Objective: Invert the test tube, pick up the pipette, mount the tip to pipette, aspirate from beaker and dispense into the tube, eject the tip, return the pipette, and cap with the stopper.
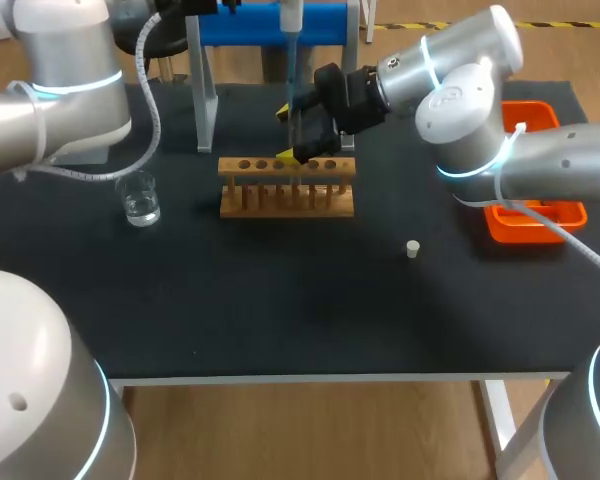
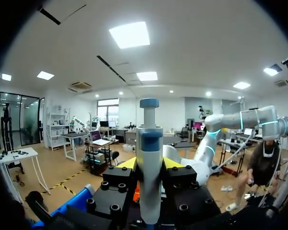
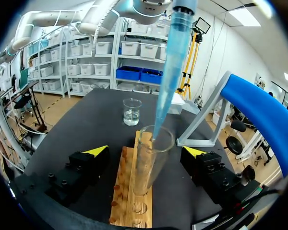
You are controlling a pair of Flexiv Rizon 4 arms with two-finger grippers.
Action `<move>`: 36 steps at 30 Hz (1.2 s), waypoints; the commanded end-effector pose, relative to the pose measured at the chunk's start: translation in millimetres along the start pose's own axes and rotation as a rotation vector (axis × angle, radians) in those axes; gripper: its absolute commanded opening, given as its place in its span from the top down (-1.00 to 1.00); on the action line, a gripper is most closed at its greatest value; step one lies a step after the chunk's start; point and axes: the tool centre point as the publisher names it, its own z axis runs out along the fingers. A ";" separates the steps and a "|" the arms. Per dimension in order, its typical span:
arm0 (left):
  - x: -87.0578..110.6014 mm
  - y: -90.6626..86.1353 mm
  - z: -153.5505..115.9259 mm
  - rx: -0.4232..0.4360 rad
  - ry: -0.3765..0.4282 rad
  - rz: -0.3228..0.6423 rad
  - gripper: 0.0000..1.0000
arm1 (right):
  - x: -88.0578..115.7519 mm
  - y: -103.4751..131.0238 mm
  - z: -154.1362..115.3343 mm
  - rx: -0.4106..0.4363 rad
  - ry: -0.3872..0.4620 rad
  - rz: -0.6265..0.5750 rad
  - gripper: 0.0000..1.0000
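At the far left the glass beaker (image 1: 140, 200) is seen on the black table (image 1: 280, 320) with a little clear liquid in it, set well apart from the rack, probably so it can be reached without crowding. Over at the left gripper (image 2: 149, 165), the pipette (image 2: 149, 139) is clamped between the fingers, plunger uppermost and held upright so liquid can be let straight down. In the middle, the blue tip (image 3: 170, 72) is held at the mouth of the test tube (image 3: 145, 167), which is stood mouth-up in the wooden rack (image 1: 287, 190); dispensing is judged to be the step in hand. The right gripper (image 3: 146, 152) is placed with its fingers spread wide, one either side of the tube and clear of it, likely as a steadying stand-by. Further right, the small white stopper (image 1: 412, 249) is seen lying alone, ready for capping, and the orange tray (image 1: 570, 215) is set near the table's edge. No lettering can be read anywhere.
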 end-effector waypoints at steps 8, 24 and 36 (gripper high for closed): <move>3.3 4.5 -1.3 0.055 0.005 0.011 1.00 | -0.1 0.1 -0.7 0.001 0.001 0.000 -1.00; 4.2 13.9 1.3 0.038 0.004 -0.010 1.00 | -0.1 0.1 -0.7 0.001 0.001 0.000 -1.00; 6.0 21.3 2.6 0.039 0.011 0.011 1.00 | -0.1 0.1 -0.7 0.001 0.001 0.000 -1.00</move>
